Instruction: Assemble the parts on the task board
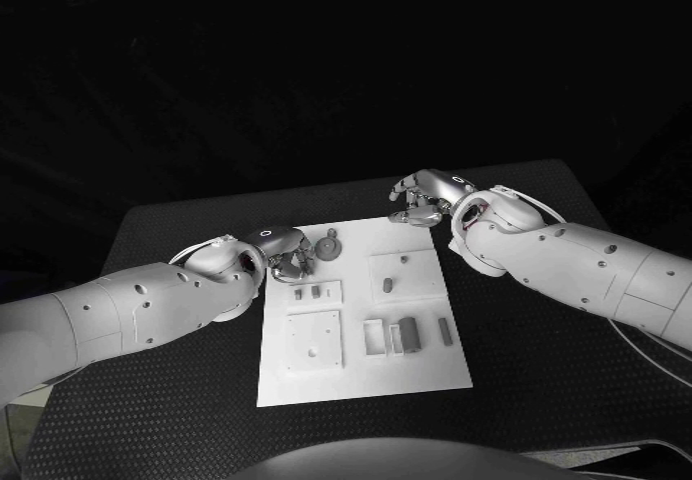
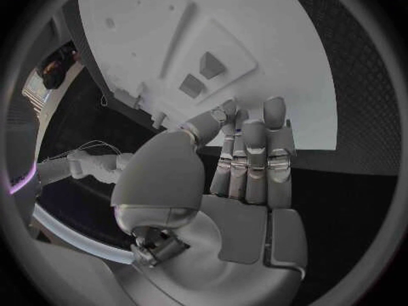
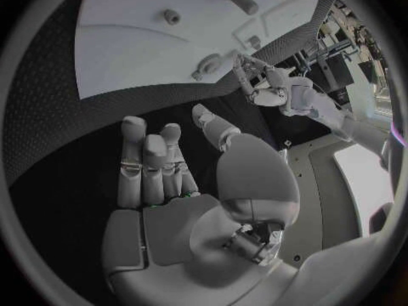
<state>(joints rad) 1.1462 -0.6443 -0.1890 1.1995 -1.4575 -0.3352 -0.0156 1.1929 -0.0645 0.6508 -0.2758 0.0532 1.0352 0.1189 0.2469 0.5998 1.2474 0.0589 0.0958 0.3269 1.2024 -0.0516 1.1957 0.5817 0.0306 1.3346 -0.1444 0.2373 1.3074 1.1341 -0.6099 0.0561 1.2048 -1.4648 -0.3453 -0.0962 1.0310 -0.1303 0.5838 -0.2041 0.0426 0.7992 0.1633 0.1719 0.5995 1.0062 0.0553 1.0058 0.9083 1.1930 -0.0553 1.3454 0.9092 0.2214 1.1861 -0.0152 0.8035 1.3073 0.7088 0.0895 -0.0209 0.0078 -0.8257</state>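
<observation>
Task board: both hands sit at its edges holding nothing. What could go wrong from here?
1. The left hand hovers right beside the round part at the task board's far left corner; a reach could knock it off the edge.
2. The right hand sits beyond the far edge with fingers curled; coming in low, it might catch the rim and shift the board.

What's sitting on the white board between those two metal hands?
In the head view, between the left hand and the right hand, a round flat part with a small tab lies at the task board's far corner; otherwise bare board.
</observation>
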